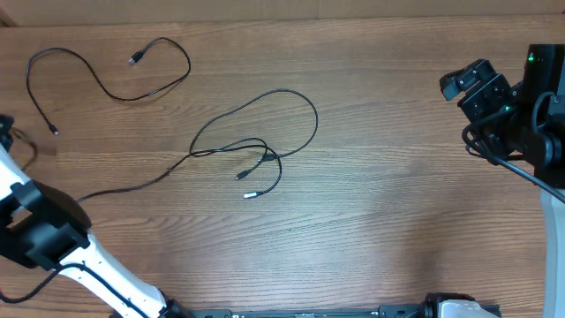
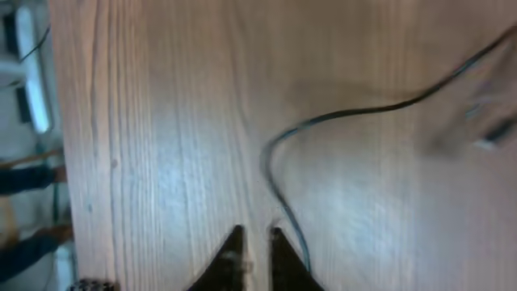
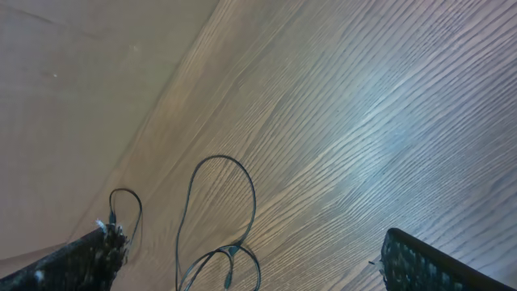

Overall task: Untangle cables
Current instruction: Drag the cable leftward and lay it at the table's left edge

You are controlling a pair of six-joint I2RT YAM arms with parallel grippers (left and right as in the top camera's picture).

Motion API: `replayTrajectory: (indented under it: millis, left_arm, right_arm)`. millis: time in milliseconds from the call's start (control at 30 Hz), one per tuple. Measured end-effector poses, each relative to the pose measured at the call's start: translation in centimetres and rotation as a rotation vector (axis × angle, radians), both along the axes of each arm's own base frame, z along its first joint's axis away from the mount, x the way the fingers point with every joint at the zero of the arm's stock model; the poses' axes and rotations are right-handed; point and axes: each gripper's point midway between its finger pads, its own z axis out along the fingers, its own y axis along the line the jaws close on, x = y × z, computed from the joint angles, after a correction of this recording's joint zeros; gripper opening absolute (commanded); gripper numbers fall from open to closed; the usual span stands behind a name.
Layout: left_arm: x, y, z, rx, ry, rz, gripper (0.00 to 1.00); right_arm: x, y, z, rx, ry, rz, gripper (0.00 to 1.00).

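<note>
Overhead: cables [image 1: 261, 152] cross on the bench [image 1: 397, 177], untangling unfinished. My left gripper [image 2: 257, 236] barely parted beside one strand, right gripper [image 3: 250, 238] wide, empty. Next: lift one loop clear.

Pale glare sheens the surface [image 2: 178, 145] ahead of the left tool [image 2: 254, 242]; its view is blurred, the overhead view sharp.

On my table [image 1: 397, 221], one cable [image 1: 115, 88] lies alone at the far left, the other two cables [image 1: 265, 132] lie crossed near the centre, one trailing toward my left arm [image 1: 53, 238].
</note>
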Motion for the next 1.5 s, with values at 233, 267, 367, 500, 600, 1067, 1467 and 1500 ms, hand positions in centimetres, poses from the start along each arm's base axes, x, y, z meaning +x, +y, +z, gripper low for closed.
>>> replayTrajectory:
  millis: [233,267,367,500,600,1067,1467,1500]
  left_arm:
    - [2.9,-0.6,-2.9,-0.19,-0.144,-0.177,0.53]
    - [3.9,-1.3,-3.0,-0.233,-0.185,-0.239,0.56]
    - [6.4,-4.1,-2.9,-0.349,-0.281,-0.413,0.62]
    - [8.1,-5.5,-2.8,-0.359,-0.301,-0.546,0.7]
    - [9.3,-5.3,-2.8,-0.314,-0.299,-0.589,0.86]
    - [14.8,0.5,-8.8,-0.114,-0.316,-0.559,0.95]
    - [12.6,4.7,-13.8,-0.099,-0.246,-0.48,0.04]
    - [12.2,4.9,-13.9,-0.103,-0.242,-0.465,0.04]
  right_arm:
    - [0.0,0.0,0.0,0.0,0.0,0.0,1.0]
    - [0.0,0.0,0.0,0.0,0.0,0.0,1.0]
    - [0.0,0.0,0.0,0.0,0.0,0.0,1.0]
    - [0.0,0.0,0.0,-0.001,0.0,0.0,1.0]
    - [0.0,0.0,0.0,0.0,0.0,0.0,1.0]
    - [0.0,0.0,0.0,0.0,0.0,0.0,1.0]
    - [0.0,0.0,0.0,-0.001,0.0,0.0,1.0]
    - [0.0,0.0,0.0,-0.001,0.0,0.0,1.0]
